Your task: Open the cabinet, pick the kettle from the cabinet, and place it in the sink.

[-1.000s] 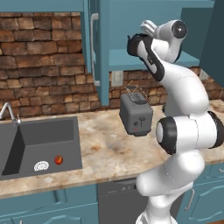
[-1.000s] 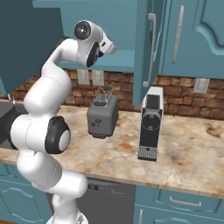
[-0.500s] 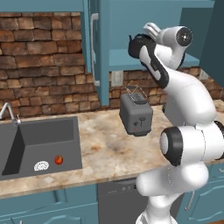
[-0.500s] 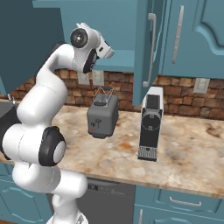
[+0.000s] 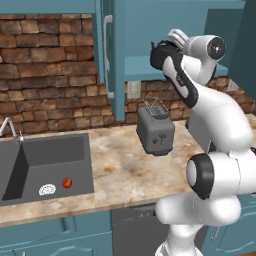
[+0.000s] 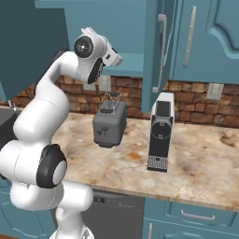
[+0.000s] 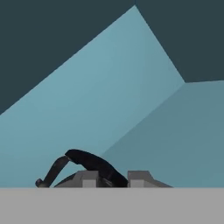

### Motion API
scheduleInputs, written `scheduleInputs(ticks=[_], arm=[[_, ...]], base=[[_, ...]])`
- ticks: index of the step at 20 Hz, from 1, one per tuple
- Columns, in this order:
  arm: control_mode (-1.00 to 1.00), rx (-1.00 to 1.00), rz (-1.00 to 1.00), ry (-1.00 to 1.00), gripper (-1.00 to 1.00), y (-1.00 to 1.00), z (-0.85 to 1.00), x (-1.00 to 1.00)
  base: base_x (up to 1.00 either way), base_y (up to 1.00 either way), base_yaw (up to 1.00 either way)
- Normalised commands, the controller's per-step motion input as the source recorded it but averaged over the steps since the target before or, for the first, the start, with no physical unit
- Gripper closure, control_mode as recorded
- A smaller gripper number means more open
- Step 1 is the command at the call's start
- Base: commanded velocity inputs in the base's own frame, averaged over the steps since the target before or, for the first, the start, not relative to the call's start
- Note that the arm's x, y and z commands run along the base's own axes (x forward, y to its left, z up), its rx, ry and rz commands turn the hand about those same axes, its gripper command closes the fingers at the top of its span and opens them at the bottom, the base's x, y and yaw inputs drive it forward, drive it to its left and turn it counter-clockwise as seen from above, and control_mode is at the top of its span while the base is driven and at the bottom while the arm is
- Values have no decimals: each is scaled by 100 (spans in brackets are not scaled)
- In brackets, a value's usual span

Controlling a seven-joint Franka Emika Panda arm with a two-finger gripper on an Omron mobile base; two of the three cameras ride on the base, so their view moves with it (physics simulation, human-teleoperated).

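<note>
In the hand view, the black kettle sits right at my gripper. Its arched handle passes between the two fingertips, which are shut on it. Most of the kettle's body is hidden below the view's edge. Behind it are the pale teal inner walls of the cabinet. My wrist reaches into the open cabinet above the counter, with both doors swung out. The dark sink lies at the lower left of the left base view, well away from the hand.
A grey toaster stands on the marbled counter directly below the open cabinet. A coffee machine stands to its right. The open left door and right door flank the arm. A faucet and two small items are at the sink.
The upper arm and wrist have shifted slightly right and down in the left base view. The gripper has stayed shut.
</note>
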Motion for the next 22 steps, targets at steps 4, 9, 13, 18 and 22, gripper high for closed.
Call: scheduleInputs(ticks=[4,9,13,18,22], arm=[[-100,0,0,0,100,-8,18,-25],[-100,0,0,2,100,-6,19,-32],[-100,0,0,1,100,-4,11,-38],[-100,0,0,0,100,-3,8,-39],[-100,0,0,0,100,-4,8,-42]], base=[[0,0,0],[0,0,0],[0,0,0],[0,0,0],[0,0,0]])
